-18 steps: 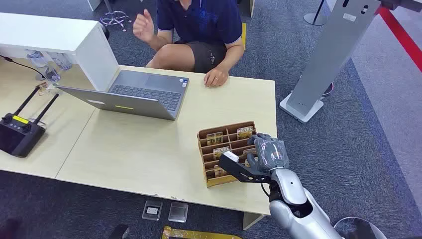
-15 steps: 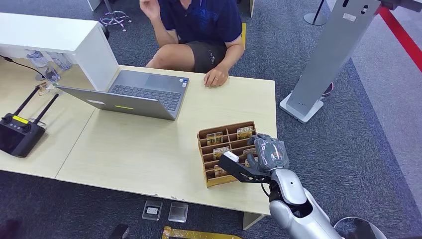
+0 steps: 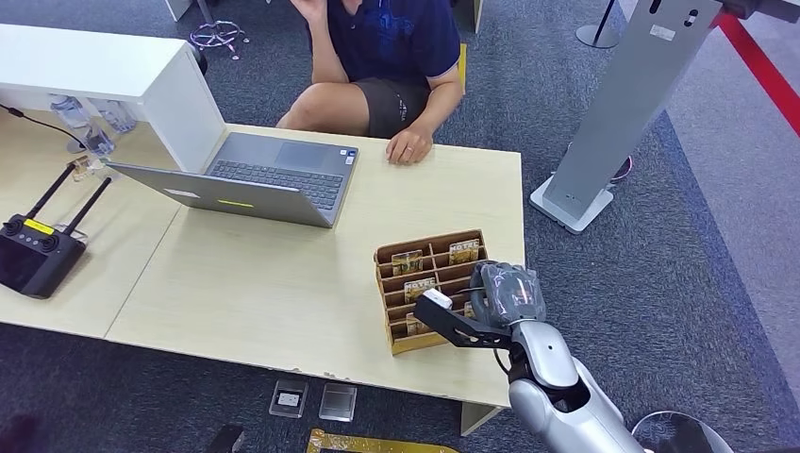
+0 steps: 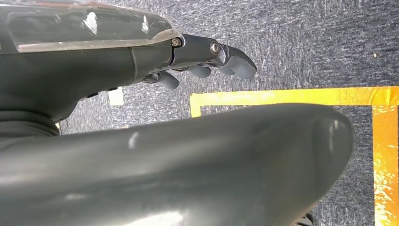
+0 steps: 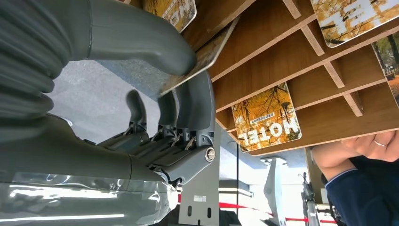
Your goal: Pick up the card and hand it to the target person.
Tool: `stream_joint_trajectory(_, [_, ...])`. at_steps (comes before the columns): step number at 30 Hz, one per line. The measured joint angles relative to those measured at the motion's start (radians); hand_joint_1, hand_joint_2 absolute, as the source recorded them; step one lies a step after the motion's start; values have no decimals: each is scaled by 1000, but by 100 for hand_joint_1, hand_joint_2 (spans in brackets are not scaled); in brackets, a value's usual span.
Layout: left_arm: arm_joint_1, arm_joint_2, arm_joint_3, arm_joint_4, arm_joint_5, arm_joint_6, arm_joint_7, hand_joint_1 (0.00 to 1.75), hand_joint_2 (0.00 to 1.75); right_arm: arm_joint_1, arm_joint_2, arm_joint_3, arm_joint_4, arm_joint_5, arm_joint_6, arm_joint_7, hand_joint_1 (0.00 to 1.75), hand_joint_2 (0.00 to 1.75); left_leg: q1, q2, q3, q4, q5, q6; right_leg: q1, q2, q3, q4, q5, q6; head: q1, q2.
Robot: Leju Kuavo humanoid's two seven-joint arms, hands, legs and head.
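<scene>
At the near right corner of the pale wooden table (image 3: 283, 283): wooden card rack (image 3: 432, 288), slotted, holding several autumn-print cards marked MOTEL

Right hand (image 3: 507, 291): set over the rack's right edge, at the end of the silver arm. Right wrist view shows the right hand (image 5: 155, 84) pinching the card (image 5: 207, 52) by one corner, thick thumb on one face, dark fingers (image 5: 188, 103) on the other. The card's remaining length lies against the rack's wooden dividers, at the slot, not clear of the rack

Other cards: one MOTEL card (image 5: 266, 117) standing in a neighbouring slot, apart from the hand; two more at the far row of the rack

Left hand (image 4: 207, 59): hanging over grey carpet and yellow floor tape (image 4: 301, 96), fingers loosely curled, nothing in them

Person (image 3: 387, 57): seated at the far side of the table in a dark blue shirt, one hand (image 3: 408, 146) resting on the table edge, well apart from the rack

Also on the table: open laptop (image 3: 250, 179); black remote controller (image 3: 38, 250) with two antennas at the left edge
</scene>
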Motion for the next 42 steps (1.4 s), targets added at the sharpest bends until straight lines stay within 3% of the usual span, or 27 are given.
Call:
stream_joint_trajectory(18, [-1,0,-3,0,-21,14,-6,0,0,1,4,-2,-8,9,-14,7,154,175,0,0,1,0,0,0,0,0,0,0,0,0,0,0])
stream_joint_trajectory(27, [4,0,-3,0,-12,13,-17,0,0,-2,-15,-22,-207,44,-30,8,154,175,0,0,0,0,0,0,0,0,0,0,0,0,0,0])
stream_joint_trajectory(35, [-3,0,-5,0,-17,13,-12,0,0,-112,-36,-40,-342,-77,-28,30,154,175,0,0,1,0,0,0,0,1,0,0,0,0,0,0])
stream_joint_trajectory(42, [-27,0,-18,0,-30,13,15,0,0,-233,-30,-26,-223,-177,-25,28,154,175,0,0,0,0,1,0,0,0,0,0,0,0,0,0])
